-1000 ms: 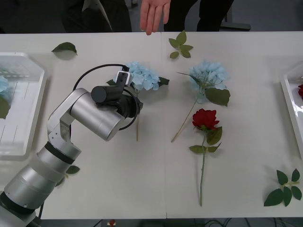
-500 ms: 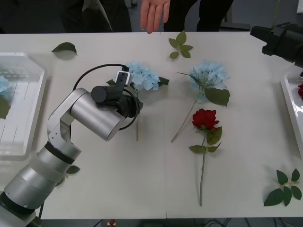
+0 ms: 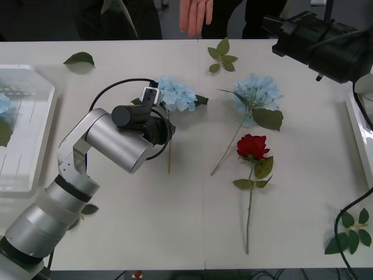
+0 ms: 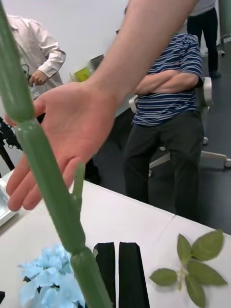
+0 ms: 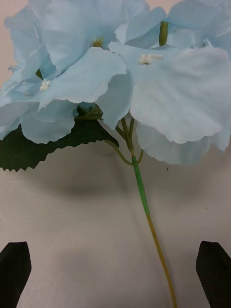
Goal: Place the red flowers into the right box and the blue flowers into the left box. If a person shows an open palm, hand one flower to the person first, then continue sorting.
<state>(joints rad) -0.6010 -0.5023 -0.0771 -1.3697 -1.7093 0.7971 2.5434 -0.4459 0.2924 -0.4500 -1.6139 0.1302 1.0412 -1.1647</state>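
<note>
Right tool point(image 4: 118, 274) pinching stem point(image 4: 45, 178) near palm point(image 4: 72, 130)

On the white table point(image 3: 145, 221), the left gripper point(image 3: 152, 96) sits just beside a blue flower point(image 3: 176, 94), seemingly over its stem. Right of that bloom lies a second blue flower point(image 3: 256, 92), and a red flower point(image 3: 252, 146) rests just below it. The right arm point(image 3: 317, 44) hangs above the table's far right. A person's hand point(image 3: 196, 14) reaches in beyond the far edge.
</note>
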